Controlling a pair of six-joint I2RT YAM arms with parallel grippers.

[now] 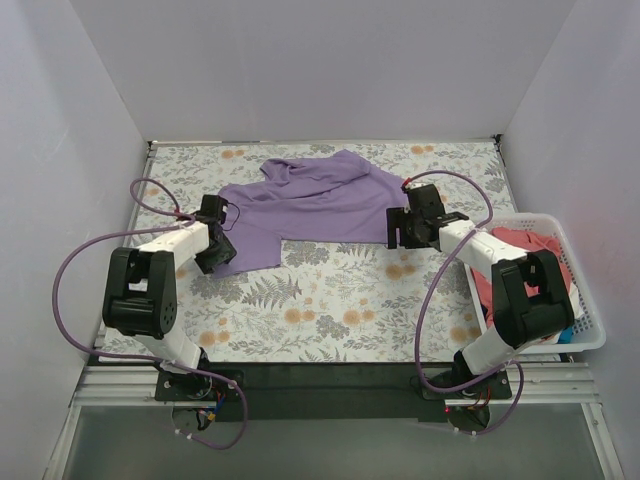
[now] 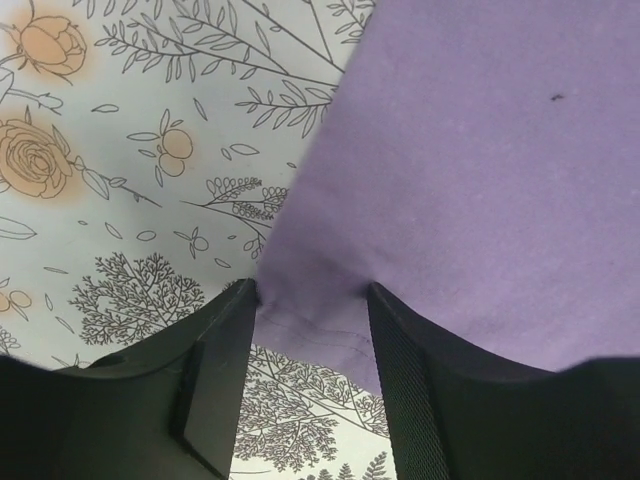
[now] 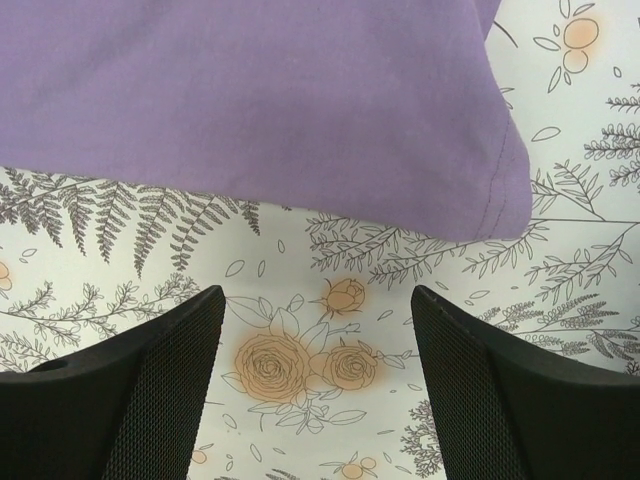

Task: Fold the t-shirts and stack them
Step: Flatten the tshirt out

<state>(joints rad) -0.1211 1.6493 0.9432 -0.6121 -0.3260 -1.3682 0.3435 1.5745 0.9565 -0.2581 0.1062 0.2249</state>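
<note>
A lavender t-shirt (image 1: 320, 200) lies spread on the far half of the flower-printed tabletop (image 1: 330, 310), roughly midway between the left and right edges, its far part rumpled into folds close to the far edge. The left tool (image 2: 312, 300) sits low at the shirt's near-left corner. In the left wrist view its two black fingers (image 2: 215, 370) stand on either side of that corner, and creased purple cloth fills the gap between them. The fingers stand partly apart, and they are closing but not yet clenched on the cloth. The right tool (image 3: 318, 300) is released and holds nothing. Its fingers (image 3: 150, 390) are spread wide over bare printed tabletop, just on the near side of the shirt's near-right corner, where the stitched hem shows in the right wrist view. Along the right edge of the tabletop stands a white slatted basket (image 1: 588, 300), partly hidden behind the right arm. A coral-pink t-shirt (image 1: 520, 245) lies bundled in it, and a scrap of blue cloth (image 1: 567, 337) shows at its near end. Both arms reach out from their bases at the near edge, purple cables looping beside them.
</note>
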